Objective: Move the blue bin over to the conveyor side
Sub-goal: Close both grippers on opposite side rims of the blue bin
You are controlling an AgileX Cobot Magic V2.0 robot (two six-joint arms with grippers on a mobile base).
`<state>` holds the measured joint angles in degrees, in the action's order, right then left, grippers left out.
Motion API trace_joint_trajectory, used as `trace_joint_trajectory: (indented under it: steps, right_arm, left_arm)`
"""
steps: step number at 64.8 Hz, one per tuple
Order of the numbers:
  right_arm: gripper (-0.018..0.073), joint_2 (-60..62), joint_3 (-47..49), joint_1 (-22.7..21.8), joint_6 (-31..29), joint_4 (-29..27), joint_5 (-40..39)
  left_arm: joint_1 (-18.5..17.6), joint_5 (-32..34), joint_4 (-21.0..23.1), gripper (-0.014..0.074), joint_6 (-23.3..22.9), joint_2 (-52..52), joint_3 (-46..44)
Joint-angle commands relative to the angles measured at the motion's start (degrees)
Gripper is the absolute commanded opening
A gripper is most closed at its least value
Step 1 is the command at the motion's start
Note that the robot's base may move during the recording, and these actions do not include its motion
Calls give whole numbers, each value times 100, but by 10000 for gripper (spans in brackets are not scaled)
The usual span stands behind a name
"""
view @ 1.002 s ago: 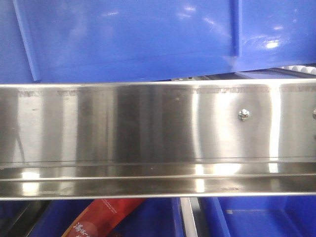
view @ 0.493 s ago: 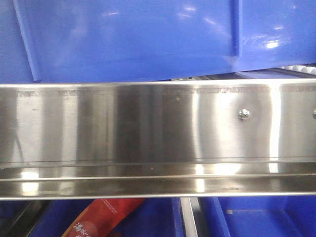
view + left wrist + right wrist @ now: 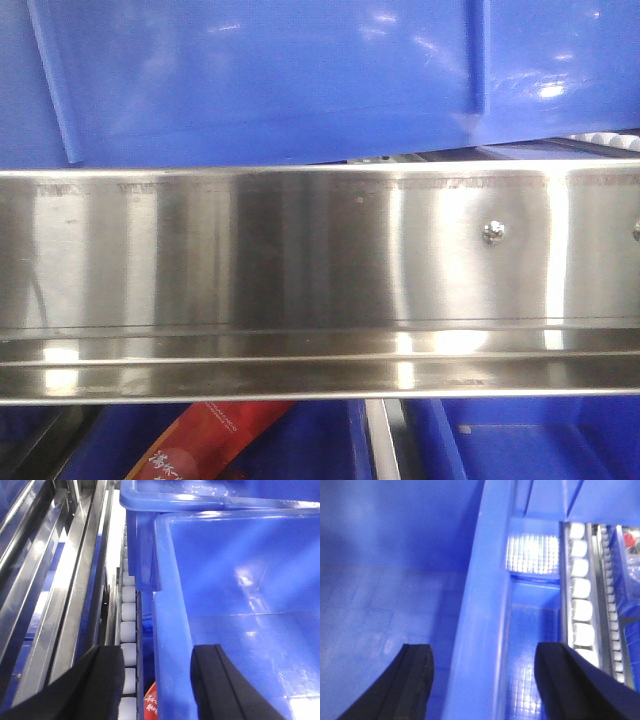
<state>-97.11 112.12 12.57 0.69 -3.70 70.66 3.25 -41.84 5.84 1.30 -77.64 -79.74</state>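
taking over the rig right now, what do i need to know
Left claw: open, fingers either side of the blue bin rim, not clamped.
Right claw: open, straddling a blue wall of the bin the same way.
The blue bin sits in the steel rack beside the white rollers, with a second blue bin right behind it. The conveyor is not in view.
Done: both claws placed over the walls.
Left: close both, lift, carry to the conveyor side.
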Motion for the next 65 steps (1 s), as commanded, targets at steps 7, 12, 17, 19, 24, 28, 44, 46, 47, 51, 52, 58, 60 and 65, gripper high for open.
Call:
trace_joint_trajectory:
  steps: [7, 12, 17, 19, 24, 28, 44, 46, 47, 51, 52, 58, 60, 65]
  right_arm:
    - [328, -34, 43, 18, -69, 39, -69]
    - [328, -36, 43, 18, -116, 39, -69]
    - [328, -36, 43, 18, -116, 39, -69]
    - [328, -36, 43, 18, -116, 39, -69]
    - [328, -36, 43, 18, -126, 39, -69]
    - [328, -36, 43, 18, -126, 39, -69]
    - [328, -36, 43, 18, -124, 39, -69]
    - [328, -36, 43, 18, -124, 39, -69]
    - [328, -36, 43, 18, -124, 39, -69]
    - [328, -36, 43, 18, -124, 39, -69]
    - [328, -36, 43, 18, -124, 39, -69]
    - [328, -50, 43, 18, -124, 39, -69]
    - [328, -61, 43, 18, -124, 39, -69]
    - [328, -54, 43, 18, -124, 39, -69]
  left_arm:
    - [-10, 117, -107, 248, -10, -26, -52]
    - [2, 93, -107, 248, -38, -127, -52]
    - [2, 9, -107, 248, -206, -217, -52]
    - [2, 8, -95, 248, -321, -260, -52]
    - [2, 28, -76, 248, -348, -325, -52]
    - [2, 89, -76, 248, -348, -337, -52]
    - [2, 102, -76, 311, -348, -347, -52]
    - [2, 113, -61, 340, -348, -347, -52]
    - [2, 112, -61, 353, -348, -347, -52]
    - [2, 112, -15, 402, -348, -347, -52]
    - [2, 112, 11, 410, -348, -347, -52]
    - [2, 85, 141, 427, -348, -347, -52]
    - [2, 85, 171, 426, -348, -347, -52]
    - [2, 85, 249, 419, -348, -347, -52]
